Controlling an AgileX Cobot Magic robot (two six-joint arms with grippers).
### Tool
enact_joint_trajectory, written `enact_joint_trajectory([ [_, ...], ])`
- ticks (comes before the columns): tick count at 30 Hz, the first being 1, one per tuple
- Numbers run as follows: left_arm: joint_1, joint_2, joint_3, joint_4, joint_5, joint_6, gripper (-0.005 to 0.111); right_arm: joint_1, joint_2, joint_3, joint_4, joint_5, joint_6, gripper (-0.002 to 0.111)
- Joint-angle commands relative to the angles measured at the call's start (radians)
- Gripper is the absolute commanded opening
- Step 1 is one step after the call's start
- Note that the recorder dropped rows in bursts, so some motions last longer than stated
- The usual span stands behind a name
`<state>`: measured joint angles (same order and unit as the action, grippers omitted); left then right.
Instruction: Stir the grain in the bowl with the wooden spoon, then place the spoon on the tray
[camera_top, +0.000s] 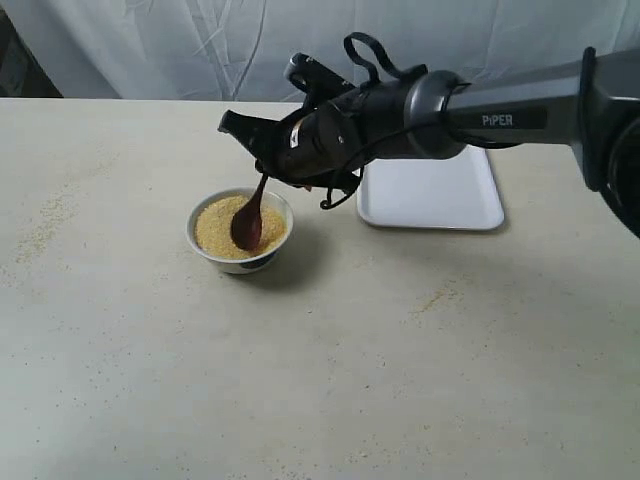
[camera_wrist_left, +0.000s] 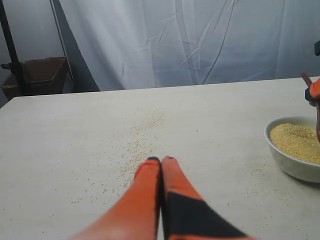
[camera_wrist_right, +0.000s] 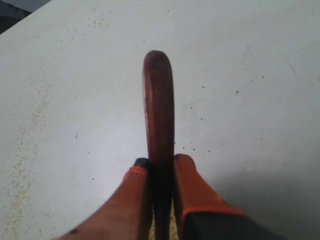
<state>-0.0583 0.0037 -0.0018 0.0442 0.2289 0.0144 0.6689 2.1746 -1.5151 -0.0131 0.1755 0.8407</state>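
Broad counter (camera_top: 320, 390) lies open from the bowl (camera_top: 238, 263) to the near edge; the tray (camera_top: 430, 196) sits toward the far edge. The right gripper (camera_top: 264, 178) clamps the reddish-brown wooden spoon (camera_top: 248, 224), scoop in golden grain (camera_top: 214, 228). The left gripper (camera_wrist_left: 161, 160) is pressed together.

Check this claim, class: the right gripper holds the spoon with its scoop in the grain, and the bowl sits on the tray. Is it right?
Not quite. The bowl stands on the table, apart from the tray, as the exterior view shows. The rest holds: the right gripper holds the spoon, scoop in the grain.
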Motion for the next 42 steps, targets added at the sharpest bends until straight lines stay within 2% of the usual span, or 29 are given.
enact_joint_trajectory([
  [1,-0.004,-0.004,0.002,0.002,-0.012,-0.004,0.0,-0.001,-0.003,-0.006,0.003,-0.013,0.0,0.017],
  [3,-0.004,-0.004,0.002,0.002,-0.012,-0.004,0.0,-0.001,-0.002,-0.006,0.003,0.0,0.0,0.034],
  [6,-0.004,-0.004,0.002,0.002,-0.012,-0.004,0.0,-0.001,-0.002,-0.006,0.003,0.001,0.0,0.047],
  [12,-0.004,-0.004,0.002,0.002,-0.012,-0.004,0.0,-0.003,-0.064,-0.006,0.0,0.134,-0.009,0.048],
  [15,-0.004,-0.004,0.002,0.002,-0.012,-0.004,0.0,-0.035,-0.119,-0.006,0.006,0.213,-0.107,0.047],
  [17,-0.004,-0.004,0.002,0.002,-0.012,-0.004,0.0,-0.083,-0.149,-0.006,0.114,0.214,-0.248,0.047],
  [20,-0.004,-0.004,0.002,0.002,-0.012,-0.004,0.0,-0.19,-0.165,-0.028,0.557,0.291,-0.693,0.047],
  [23,-0.004,-0.004,0.002,0.002,-0.012,-0.004,0.0,-0.319,-0.118,-0.062,1.062,0.573,-1.291,0.047],
  [25,-0.004,-0.004,0.002,0.002,-0.012,-0.004,0.0,-0.393,-0.058,-0.08,1.304,0.767,-1.481,0.047],
  [27,-0.004,-0.004,0.002,0.002,-0.012,-0.004,0.0,-0.429,-0.002,-0.088,1.41,0.84,-1.539,0.047],
  [29,-0.004,-0.004,0.002,0.002,-0.012,-0.004,0.0,-0.431,0.048,-0.09,1.431,0.826,-1.575,0.047],
  [33,-0.004,-0.004,0.002,0.002,-0.012,-0.004,0.0,-0.415,0.129,-0.094,1.458,0.751,-1.635,0.047],
  [37,-0.004,-0.004,0.002,0.002,-0.012,-0.004,0.0,-0.399,0.214,-0.149,1.543,0.773,-1.657,0.047],
  [42,-0.004,-0.004,0.002,0.002,-0.012,-0.004,0.0,-0.368,0.298,-0.259,1.548,0.782,-1.657,0.047],
])
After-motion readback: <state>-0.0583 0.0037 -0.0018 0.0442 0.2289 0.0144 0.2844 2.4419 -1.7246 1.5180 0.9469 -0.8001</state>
